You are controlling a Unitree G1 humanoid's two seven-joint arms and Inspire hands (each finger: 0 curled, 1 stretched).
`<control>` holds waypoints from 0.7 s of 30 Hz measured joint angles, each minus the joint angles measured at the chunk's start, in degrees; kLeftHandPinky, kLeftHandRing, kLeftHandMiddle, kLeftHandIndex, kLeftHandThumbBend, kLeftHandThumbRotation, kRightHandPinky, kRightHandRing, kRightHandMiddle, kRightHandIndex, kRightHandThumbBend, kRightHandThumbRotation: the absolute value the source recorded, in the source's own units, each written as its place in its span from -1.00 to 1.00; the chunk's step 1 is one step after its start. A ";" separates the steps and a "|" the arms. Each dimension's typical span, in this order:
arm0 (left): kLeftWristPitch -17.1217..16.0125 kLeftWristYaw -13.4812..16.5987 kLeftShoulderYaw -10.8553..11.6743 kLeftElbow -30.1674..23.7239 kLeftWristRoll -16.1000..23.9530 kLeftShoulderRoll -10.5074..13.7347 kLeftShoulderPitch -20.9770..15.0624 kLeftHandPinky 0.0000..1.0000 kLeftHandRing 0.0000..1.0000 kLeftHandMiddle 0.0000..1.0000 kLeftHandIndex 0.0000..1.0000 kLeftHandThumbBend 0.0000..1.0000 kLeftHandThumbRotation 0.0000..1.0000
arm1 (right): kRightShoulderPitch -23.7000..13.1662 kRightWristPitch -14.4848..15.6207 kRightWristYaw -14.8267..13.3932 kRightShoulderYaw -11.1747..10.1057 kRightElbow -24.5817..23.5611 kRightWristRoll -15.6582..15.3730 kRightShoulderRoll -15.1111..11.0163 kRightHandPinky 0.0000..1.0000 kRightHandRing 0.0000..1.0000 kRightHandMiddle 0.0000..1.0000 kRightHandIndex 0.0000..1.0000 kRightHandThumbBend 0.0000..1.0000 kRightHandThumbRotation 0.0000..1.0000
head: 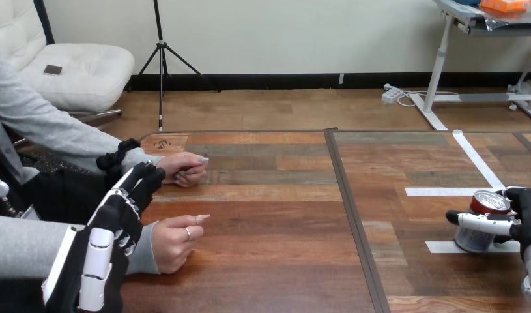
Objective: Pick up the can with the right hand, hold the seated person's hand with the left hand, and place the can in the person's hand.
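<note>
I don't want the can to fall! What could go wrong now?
1. The right hand grips the can with a finger across its side; it might slip on the long carry over the table.
2. The person's nearer hand and the person's farther hand are both curled, so no open palm can take the can yet.
3. The left hand hovers between them, holding neither, and could bump one.
</note>
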 measured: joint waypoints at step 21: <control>0.00 0.11 0.15 -0.10 0.18 0.06 0.26 0.95 0.84 0.75 0.75 0.22 1.00 | 0.00 -2.89 1.37 0.94 -0.08 -0.38 -0.25 -0.32 -0.19 -0.10 -0.08 0.75 -1.00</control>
